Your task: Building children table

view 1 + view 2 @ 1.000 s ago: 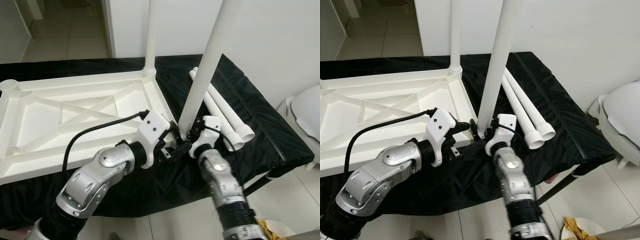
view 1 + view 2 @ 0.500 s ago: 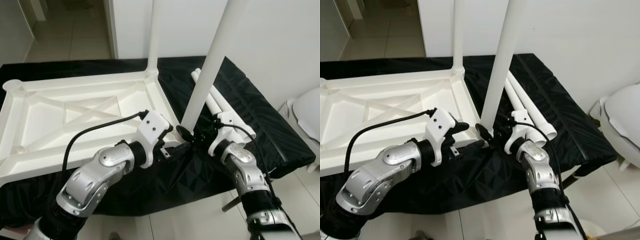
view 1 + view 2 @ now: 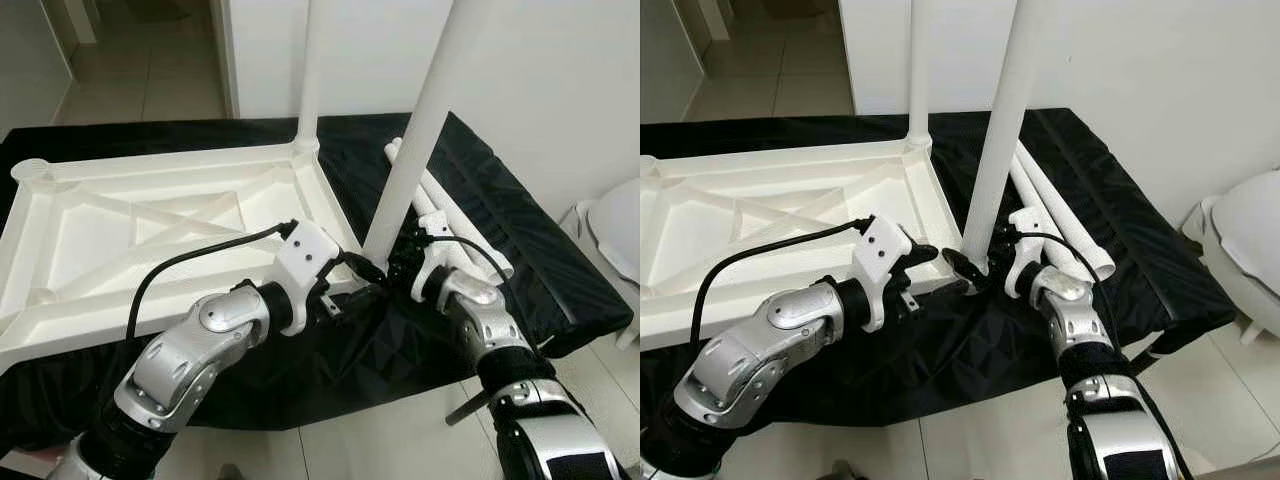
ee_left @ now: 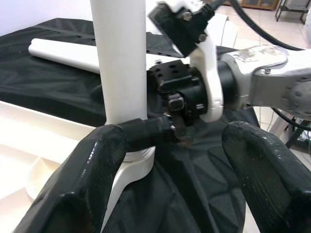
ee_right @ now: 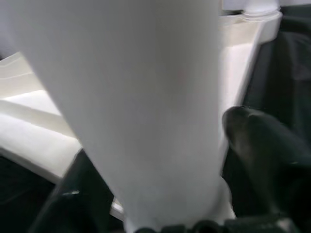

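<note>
Two legs are already standing up out of your upside-down white tabletop, which lies on a black cloth: one at the far corner and one at the near right corner, where both your grippers are working.

Your right gripper is open around the base of that near leg, just above its socket; in the right wrist view the leg sits right between the two black fingers, not gripped by them.

Your left gripper is spread wide at the same corner. In the left wrist view its two fingers sit well apart with nothing held, and the leg's base and the other gripper sit just ahead of them. One finger looks close to the socket, but I can't tell if it's touching.

Two more loose legs lie side by side on the cloth, just past your right gripper.
</note>
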Controlling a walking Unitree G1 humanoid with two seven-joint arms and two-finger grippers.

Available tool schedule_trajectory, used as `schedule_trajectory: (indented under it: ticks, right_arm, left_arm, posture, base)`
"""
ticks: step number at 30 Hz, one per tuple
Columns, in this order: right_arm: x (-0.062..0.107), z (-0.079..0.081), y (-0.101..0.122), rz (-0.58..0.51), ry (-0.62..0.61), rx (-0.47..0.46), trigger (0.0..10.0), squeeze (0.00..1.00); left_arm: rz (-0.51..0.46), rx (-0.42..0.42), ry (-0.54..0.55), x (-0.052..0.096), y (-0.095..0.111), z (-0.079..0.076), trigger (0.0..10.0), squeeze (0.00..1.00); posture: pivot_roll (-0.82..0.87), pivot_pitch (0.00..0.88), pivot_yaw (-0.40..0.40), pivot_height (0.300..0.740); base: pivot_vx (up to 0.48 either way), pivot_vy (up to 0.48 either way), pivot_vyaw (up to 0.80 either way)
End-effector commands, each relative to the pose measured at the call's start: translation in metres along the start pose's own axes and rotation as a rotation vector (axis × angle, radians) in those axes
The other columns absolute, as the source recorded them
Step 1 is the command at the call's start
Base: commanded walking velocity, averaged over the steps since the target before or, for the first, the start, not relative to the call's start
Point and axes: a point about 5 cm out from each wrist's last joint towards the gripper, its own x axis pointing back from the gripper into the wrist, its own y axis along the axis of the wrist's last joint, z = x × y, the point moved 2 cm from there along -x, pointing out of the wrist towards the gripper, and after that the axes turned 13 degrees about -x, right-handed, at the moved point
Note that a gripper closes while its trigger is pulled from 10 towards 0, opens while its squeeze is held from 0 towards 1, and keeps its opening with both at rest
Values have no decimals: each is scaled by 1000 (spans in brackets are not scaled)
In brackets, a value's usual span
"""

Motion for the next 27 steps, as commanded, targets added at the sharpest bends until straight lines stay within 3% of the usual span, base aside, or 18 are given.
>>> schedule_trajectory:
  ticks: [1, 16, 17, 18, 27]
  right_arm:
    - [-1, 2, -5, 38, 35, 16, 0, 0]
    - [11, -6, -14, 43, 36, -3, 0, 0]
    - [13, -8, -15, 38, 14, -14, 2549, 0]
    - [15, -10, -17, 39, -12, -27, 10000, 0]
    - [15, -10, -16, -47, -148, -99, 10000, 0]
  left_arm:
    - [-14, -11, -69, 1, 1, -6, 10000, 0]
    - [-10, -7, -61, 2, 1, -4, 10000, 0]
    - [-9, -7, -63, 2, 1, -4, 10000, 0]
    - [-9, -7, -64, 2, 1, -4, 10000, 0]
    - [-7, -7, -69, 1, 0, -4, 10000, 0]
  posture:
    - [-15, 6, -36, 740]
    - [-29, 25, -25, 740]
    - [-31, 27, -25, 740]
    - [-31, 27, -25, 740]
    - [-41, 31, -20, 740]
  base:
    - [0, 0, 0]
    - [0, 0, 0]
    - [0, 0, 0]
    - [0, 0, 0]
    - [0, 0, 0]
